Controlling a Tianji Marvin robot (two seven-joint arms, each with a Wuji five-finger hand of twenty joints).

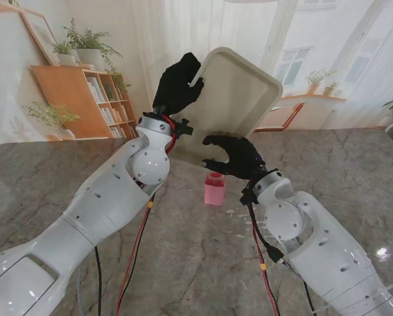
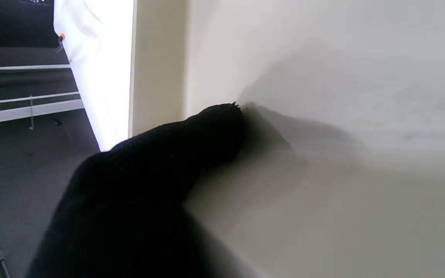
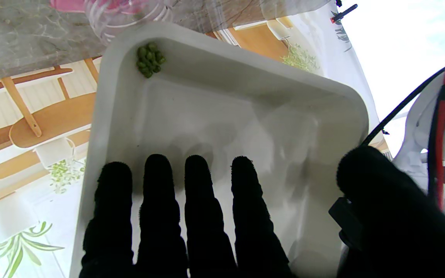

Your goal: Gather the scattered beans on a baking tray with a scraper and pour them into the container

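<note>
Green beans point(image 3: 150, 60), a small cluster, sit in the lowest corner of the cream rectangular baking tray point(image 1: 239, 99), tilted steeply above the pink translucent plastic container point(image 1: 214, 189) on the grey marble desk point(image 1: 354, 171). The left hand point(image 1: 176, 84) clamps the tray's far-left rim; the right hand point(image 1: 234, 157) is open by its near edge. If that corner is off the container's mouth, beans will likely spill onto the desk.

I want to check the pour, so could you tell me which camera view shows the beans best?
The right wrist view: the green beans sit clustered in one corner of the tilted baking tray. The stand view sees the tray's inside but not the beans, and the left wrist view only bare tray surface.
</note>
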